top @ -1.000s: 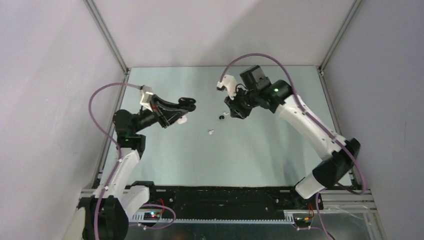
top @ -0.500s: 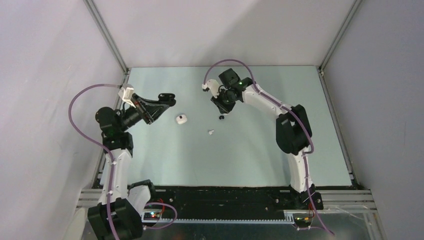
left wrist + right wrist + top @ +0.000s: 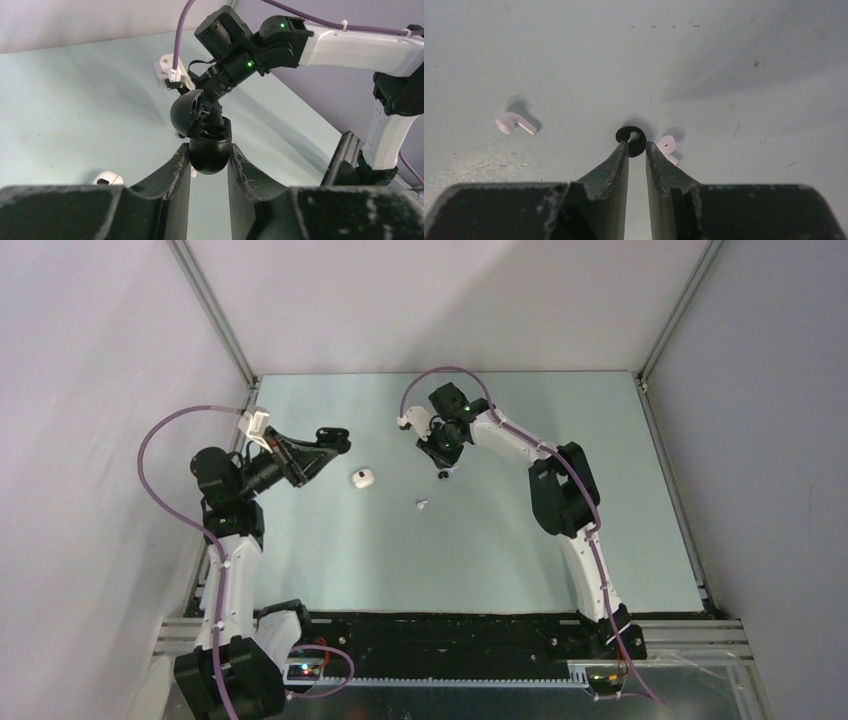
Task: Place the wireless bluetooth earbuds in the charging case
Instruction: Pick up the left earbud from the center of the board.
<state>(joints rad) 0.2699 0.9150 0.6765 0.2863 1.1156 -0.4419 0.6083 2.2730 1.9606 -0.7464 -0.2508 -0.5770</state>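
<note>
The white charging case (image 3: 362, 478) lies shut on the table, and its edge shows in the left wrist view (image 3: 106, 178). One white earbud (image 3: 422, 505) lies loose right of it and appears in the right wrist view (image 3: 514, 123). The second earbud (image 3: 668, 147) lies on the table near my right finger. My right gripper (image 3: 442, 466) (image 3: 637, 145) points down, its narrow jaws part open just above a tiny black bit (image 3: 631, 140) on the table. My left gripper (image 3: 335, 436) (image 3: 209, 150) is shut on a black oval pebble-like object (image 3: 207, 155) with its lid open, held above the table left of the case.
Grey walls and metal frame posts bound the table at the back and sides. A black rail (image 3: 450, 635) runs along the near edge between the arm bases. The right arm's elbow (image 3: 565, 485) stands folded over the table's middle right.
My left gripper pulled back left with the black object, uncovering the white case. My right gripper moved left and down towards the black bit. The case and earbuds have not moved.
</note>
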